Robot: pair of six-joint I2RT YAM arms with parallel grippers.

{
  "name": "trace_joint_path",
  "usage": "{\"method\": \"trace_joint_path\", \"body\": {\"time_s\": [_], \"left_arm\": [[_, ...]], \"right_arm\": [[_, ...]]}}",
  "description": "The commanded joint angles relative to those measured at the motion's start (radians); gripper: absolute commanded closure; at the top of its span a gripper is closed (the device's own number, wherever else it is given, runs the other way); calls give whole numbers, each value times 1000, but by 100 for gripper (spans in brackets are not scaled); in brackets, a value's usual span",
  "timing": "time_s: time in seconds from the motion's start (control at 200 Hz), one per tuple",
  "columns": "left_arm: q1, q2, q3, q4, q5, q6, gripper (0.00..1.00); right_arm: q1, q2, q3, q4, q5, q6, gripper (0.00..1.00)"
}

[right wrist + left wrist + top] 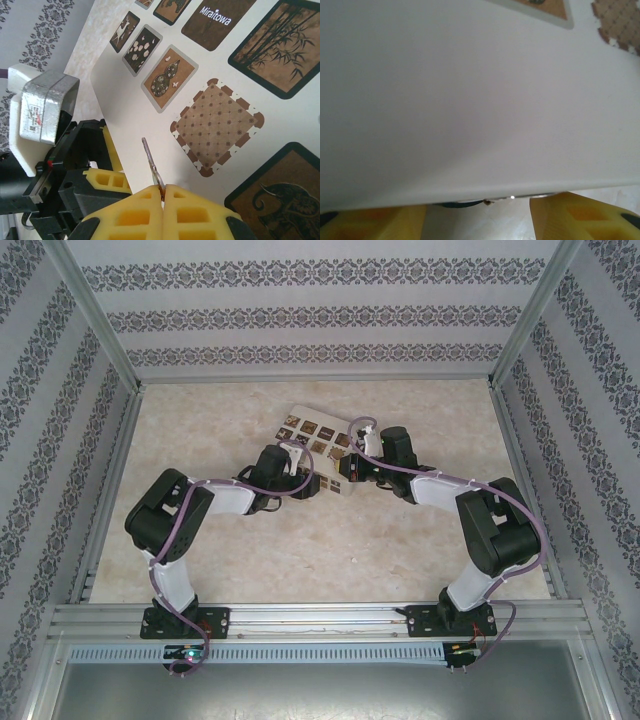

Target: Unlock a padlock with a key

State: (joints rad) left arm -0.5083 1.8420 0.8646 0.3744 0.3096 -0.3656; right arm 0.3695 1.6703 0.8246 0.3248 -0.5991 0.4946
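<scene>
The right gripper (163, 192) is pinching the key (149, 157), while the left gripper (479, 220) is holding its fingers apart. Aligning the blade is likely needing slow, steady wrists

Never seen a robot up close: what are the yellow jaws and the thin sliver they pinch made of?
Right gripper jaws: apparently matte yellow plastic, with moulded hollow pockets. Sliver, probably the key: metal, judging by its silver glint.

Grey walls (300, 315) with dark floral stripes enclose a beige marbled table (400, 560) edged by aluminium rails (320, 615)
</scene>
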Motion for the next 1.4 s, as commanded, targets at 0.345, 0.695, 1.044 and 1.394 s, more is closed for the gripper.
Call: {"method": "trace_joint_path", "body": {"time_s": [0.345, 0.695, 1.044, 1.394], "left_arm": [[1, 44, 37, 54, 20, -16, 52], [-17, 46, 55, 34, -41, -33, 54], [-30, 54, 78, 23, -74, -35, 62], [-30, 48, 90, 12, -77, -35, 74]], "right_arm": [[18, 5, -13, -55, 18, 11, 100], [26, -1, -19, -55, 28, 15, 100], [31, -7, -19, -55, 33, 13, 100], [35, -33, -19, -56, 27, 22, 100]]}}
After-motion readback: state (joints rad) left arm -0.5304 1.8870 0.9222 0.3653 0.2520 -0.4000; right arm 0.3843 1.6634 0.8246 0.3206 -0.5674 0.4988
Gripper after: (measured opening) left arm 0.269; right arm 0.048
